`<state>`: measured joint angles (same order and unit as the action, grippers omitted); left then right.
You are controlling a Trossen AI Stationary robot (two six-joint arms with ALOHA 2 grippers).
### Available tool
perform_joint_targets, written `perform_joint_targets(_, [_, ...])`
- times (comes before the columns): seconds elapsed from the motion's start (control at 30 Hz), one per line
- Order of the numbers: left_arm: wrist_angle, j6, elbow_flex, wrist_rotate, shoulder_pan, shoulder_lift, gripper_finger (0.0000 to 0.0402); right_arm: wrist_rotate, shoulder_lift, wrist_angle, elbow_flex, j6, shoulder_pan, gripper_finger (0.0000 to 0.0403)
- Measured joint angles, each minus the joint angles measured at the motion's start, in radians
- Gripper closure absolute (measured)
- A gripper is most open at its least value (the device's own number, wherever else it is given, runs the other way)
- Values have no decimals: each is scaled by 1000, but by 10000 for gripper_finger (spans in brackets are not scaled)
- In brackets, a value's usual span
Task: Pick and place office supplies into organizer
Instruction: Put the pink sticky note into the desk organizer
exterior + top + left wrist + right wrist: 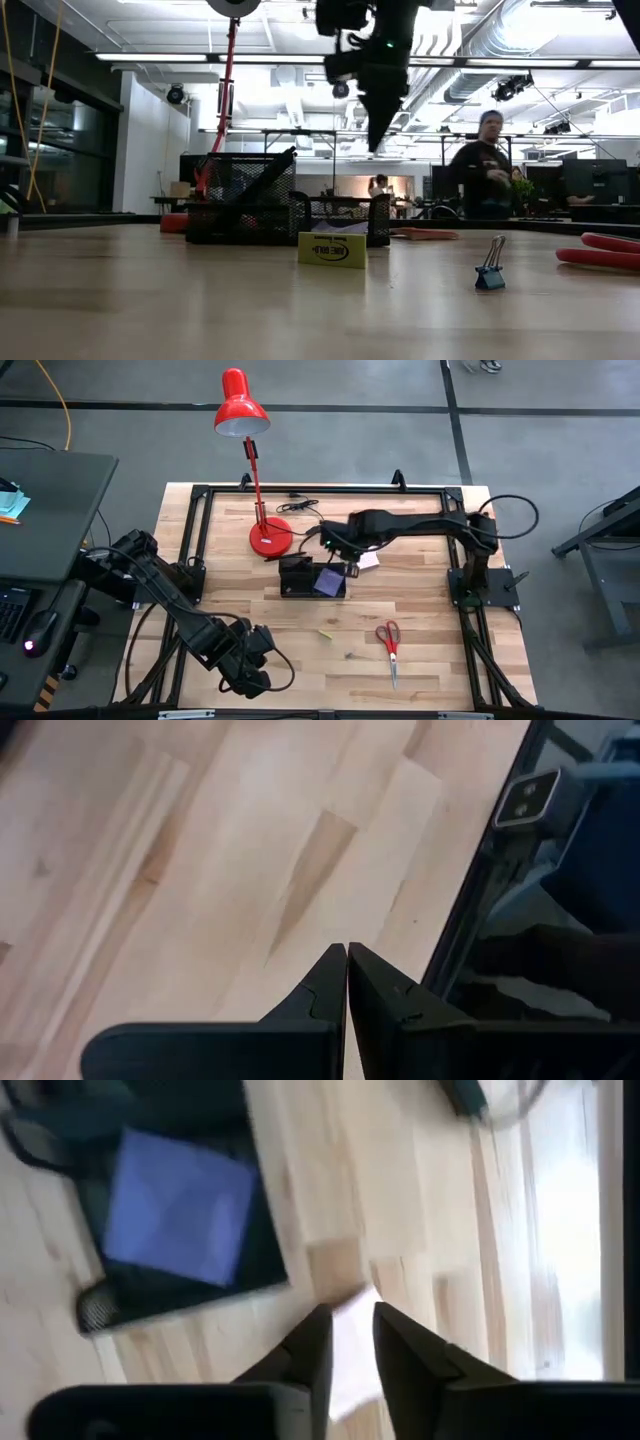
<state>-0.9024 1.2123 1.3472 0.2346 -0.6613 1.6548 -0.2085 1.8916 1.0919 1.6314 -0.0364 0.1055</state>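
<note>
I have the wooden tabletop (420, 660) under me, with the red desk lamp (243, 415) standing at its far side, base beside the organizer. My right arm reaches from its post across the far half, and its gripper (350, 1340) hangs just beside the organizer's right end, above the boards. Its fingers (405, 1345) stand a little apart and empty, with a pale square note pad (350, 1345) on the boards below them. My left arm waits at the near left corner, its gripper (346, 982) over bare wood by the table's edge, fingers pressed together on nothing. The organizer (310, 576), a black mesh tray, sits mid-table, and the purple note pad (327, 582) lies in its right compartment. The red-handled scissors (389, 642) lie flat on the near right part, well apart from the tray. From the low camera I see a small yellow tag (332, 250) and a blue binder clip (490, 270) standing upright on the near boards.
</note>
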Motion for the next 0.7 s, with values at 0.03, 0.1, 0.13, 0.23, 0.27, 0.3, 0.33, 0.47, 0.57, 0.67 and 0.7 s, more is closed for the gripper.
perform_joint_targets(0.03, [-4,4,0,8,0,-5,401,0,-16,3,-22,-16,12,319])
perform_joint_targets(0.1, [-17,20,0,29,0,-18,401,7,-68,-15,-93,-57,40,299])
perform_joint_targets(0.13, [-19,26,0,35,0,-24,401,19,-96,-29,-137,-79,56,289])
perform_joint_targets(0.23, [-24,32,1,53,-7,-38,401,82,-176,-129,-289,-152,97,261])
perform_joint_targets(0.27, [-21,34,1,65,-6,-40,401,100,-201,-171,-333,-181,104,253])
perform_joint_targets(0.3, [-26,38,1,76,-7,-43,401,114,-222,-211,-374,-207,110,246])
perform_joint_targets(0.33, [-29,41,1,82,-7,-45,401,113,-237,-246,-406,-231,112,241])
perform_joint_targets(0.47, [-36,49,1,99,-7,-46,401,98,-244,-322,-481,-283,109,229])
perform_joint_targets(0.57, [-45,49,1,102,-7,-47,401,46,-223,-378,-502,-317,94,229])
perform_joint_targets(0.67, [-45,50,1,120,-7,-47,401,4,-186,-432,-503,-310,73,230])
perform_joint_targets(0.7, [-46,50,1,127,-7,-47,401,-1,-174,-445,-501,-301,68,230])
